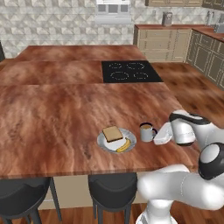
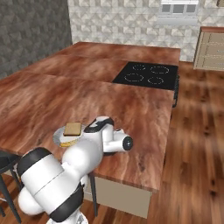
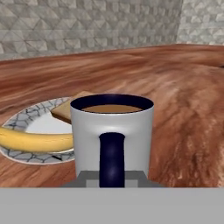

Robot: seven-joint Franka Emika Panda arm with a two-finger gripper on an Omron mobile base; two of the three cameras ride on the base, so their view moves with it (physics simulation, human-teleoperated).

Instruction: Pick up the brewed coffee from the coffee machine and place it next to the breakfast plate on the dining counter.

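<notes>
- Two dark round stools [image 1: 111,190] sit tucked under the near edge of the counter [image 1: 57,113] in my left base view, below the plate.
- I see a black four-ring cooktop [image 1: 130,71] set into the far part of the counter, well apart from the mug and the plate.
- Beyond the counter, along the far wall, I make out beige drawers [image 1: 162,43] under a narrower wood top, and on it a small grey appliance [image 1: 167,18] that I cannot identify at this size.
- The breakfast plate [image 1: 105,142] lies near the front edge of the counter, with a slice of toast [image 1: 113,134] and a banana [image 1: 124,145] on it.
- The mug of coffee [image 1: 146,131] stands upright on the counter just beside the plate, on its right in the left base view; I cannot tell whether the two touch.
- From the hand view, the mug [image 3: 112,133] is right in front of the camera, its dark handle [image 3: 111,159] turned toward me and brown liquid up near the rim; the plate [image 3: 30,122] and banana [image 3: 35,140] sit behind it to the left.
- The pincer [image 1: 158,136] sits low at the mug's right side, and I read it as clenched, apparently on the handle, though I cannot see the fingertips clearly.
- Nothing stands between the mug and the plate.
</notes>
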